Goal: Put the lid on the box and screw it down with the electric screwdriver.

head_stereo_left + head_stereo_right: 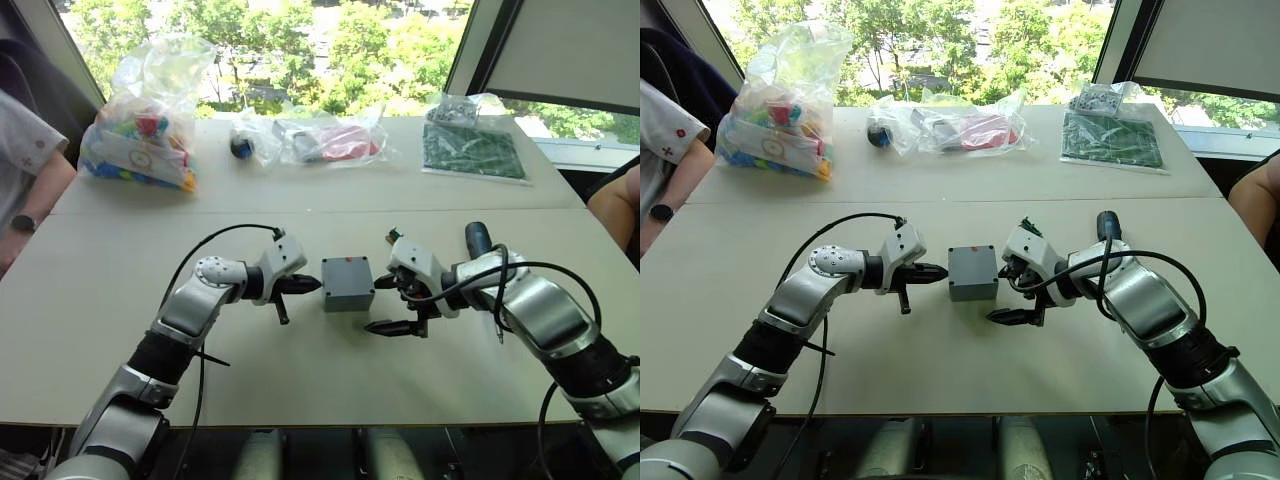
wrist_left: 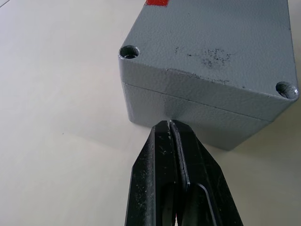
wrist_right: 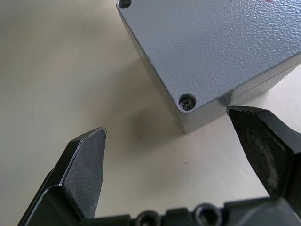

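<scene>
Left gripper (image 1: 310,285) pinched shut, empty, tip at box (image 1: 347,290) seam, box's nine o'clock. Right gripper (image 1: 392,303) spread wide at three o'clock. Lid (image 2: 221,52) already seated; near-corner screw in. Risk: my nudge skids box, lid shifts. Electric screwdriver (image 1: 477,238) behind right wrist.

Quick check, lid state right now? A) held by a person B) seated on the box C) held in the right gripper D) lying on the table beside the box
B: the lid sits on top of the box, a closed seam line running between them, while the left gripper, fingers shut, is at the box's side wall and the open right gripper holds nothing.
</scene>
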